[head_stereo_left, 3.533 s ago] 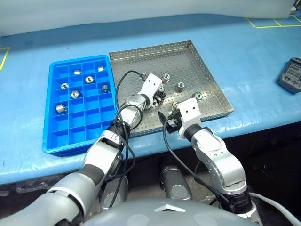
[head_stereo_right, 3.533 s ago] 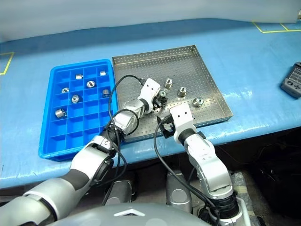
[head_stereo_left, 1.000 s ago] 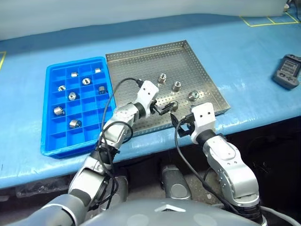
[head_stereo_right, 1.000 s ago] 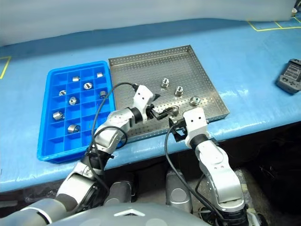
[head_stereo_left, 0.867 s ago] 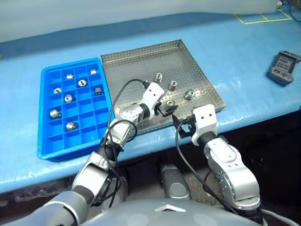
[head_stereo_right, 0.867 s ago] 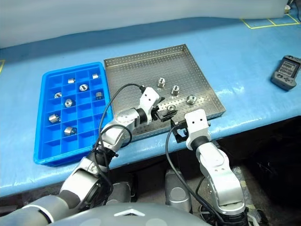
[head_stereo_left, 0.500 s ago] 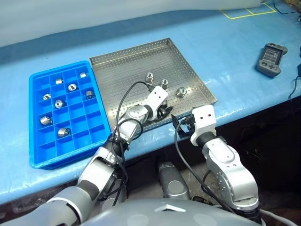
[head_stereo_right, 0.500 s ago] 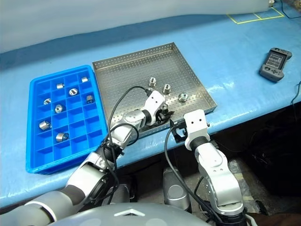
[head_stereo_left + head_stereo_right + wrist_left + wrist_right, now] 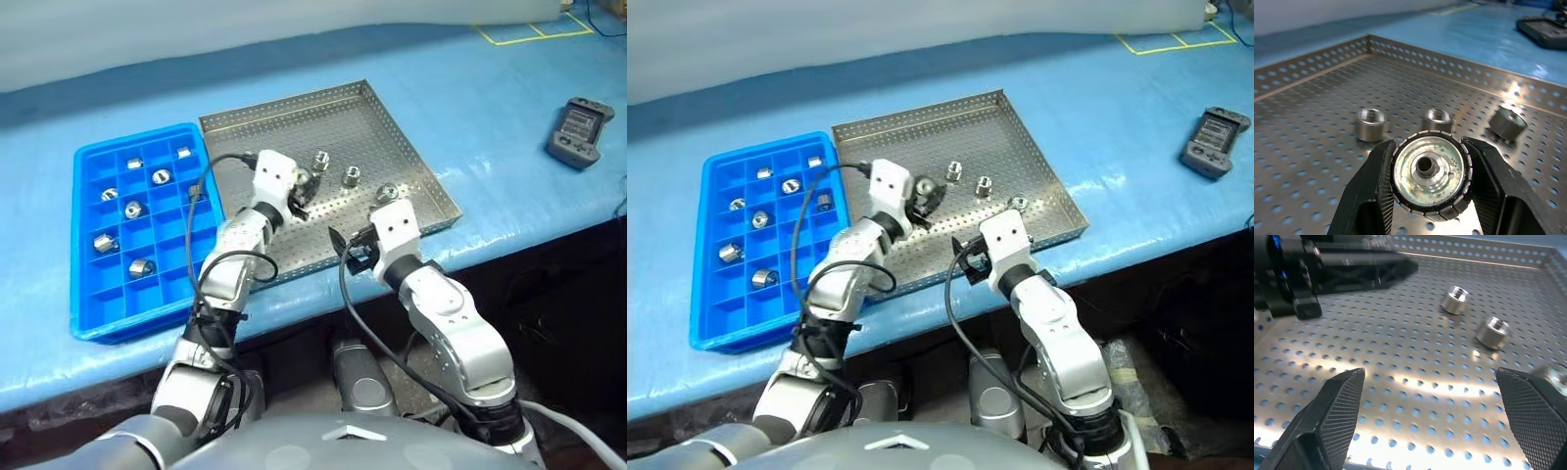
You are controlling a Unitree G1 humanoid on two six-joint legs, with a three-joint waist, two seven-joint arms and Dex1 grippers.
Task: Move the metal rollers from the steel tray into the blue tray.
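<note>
The bench (image 9: 490, 108) ran across the upper frame, its front edge slanting from lower left to right. The steel tray (image 9: 372, 108) sat at centre, its near rim close to that edge. The blue tray (image 9: 83, 304) lay just left of it, holding eight metal rollers (image 9: 142, 266) in separate compartments. A handheld controller (image 9: 578, 132) lay at far right, well apart. The left gripper (image 9: 1432, 181) held one roller (image 9: 1431, 169) clamped between its fingers above the steel tray's left-centre. The right gripper (image 9: 1430, 382) hovered near the tray's front rim, fingers spread wide and holding nothing. The wrist views showed three loose rollers (image 9: 1371, 124) on the perforated floor, with bare floor around them.
</note>
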